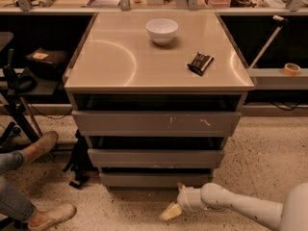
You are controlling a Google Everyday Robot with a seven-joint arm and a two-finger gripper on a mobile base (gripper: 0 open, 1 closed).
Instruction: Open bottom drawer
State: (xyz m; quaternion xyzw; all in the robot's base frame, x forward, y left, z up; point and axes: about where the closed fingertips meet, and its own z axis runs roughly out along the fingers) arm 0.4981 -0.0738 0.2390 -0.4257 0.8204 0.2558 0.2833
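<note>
— At far left, what?
— Two tan shoes (44, 144) on speckled floor (269, 148).
— Centre?
— Three-drawer cabinet (110, 57); bottom drawer (154, 179) lowest, slim, seemingly shut. On its top: white bowl (161, 30), dark packet (200, 63).
— Gripper (172, 210)?
— Low, just right of centre, near that drawer's front, apart from it. Fully open.
— Step?
— Probably the approach. Next: catching the handleless front's edge, then pulling straight outward.
— Far right?
— Tape roll (291, 69) on a shelf (267, 74); dim workbenches behind.

The bottom drawer (156, 179), a slim, plain grey-brown handleless front, sits lowest of three, upright and level, just above and behind the gripper (172, 211), which hangs near the floor.
</note>
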